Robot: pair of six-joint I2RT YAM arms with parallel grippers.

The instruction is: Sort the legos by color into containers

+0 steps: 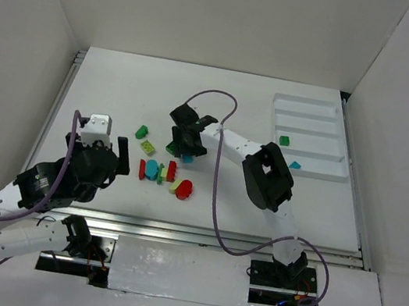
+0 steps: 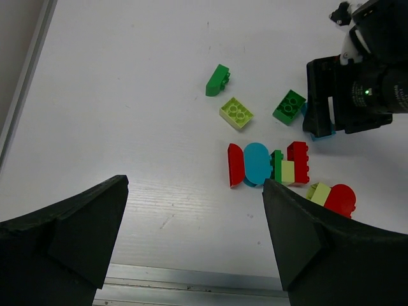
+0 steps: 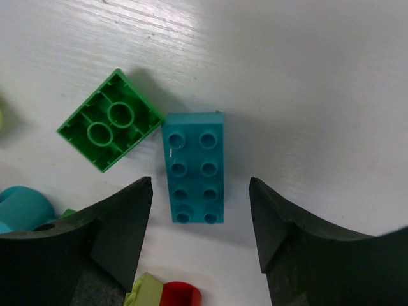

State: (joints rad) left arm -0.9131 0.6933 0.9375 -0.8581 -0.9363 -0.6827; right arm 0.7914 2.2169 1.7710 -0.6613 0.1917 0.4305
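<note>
**Straddling a teal brick, mostly hidden from above**

The right gripper (image 3: 201, 191) is hanging over the teal brick (image 3: 193, 167), which is lying studs-up on the table (image 3: 306, 76). Its jaws are standing partly apart, one on each side, with a gap showing on both, so nothing is being held. An upturned green brick (image 3: 109, 120) is touching the teal one's corner. A rounded blue piece (image 3: 22, 207) is being cut off by the gripper's finger.

In the overhead view the gripper is covering nearly all of the teal brick.

The left gripper (image 2: 194, 191) is hovering with jaws wide and empty, near a red, blue and pale cluster (image 2: 268, 166).

In the white tray (image 1: 310, 118), a second green brick (image 1: 284, 141) is sitting in the third compartment from the far end. A small blue piece (image 1: 295, 166) is lying at the tray's near edge, too small to place inside or outside.
</note>
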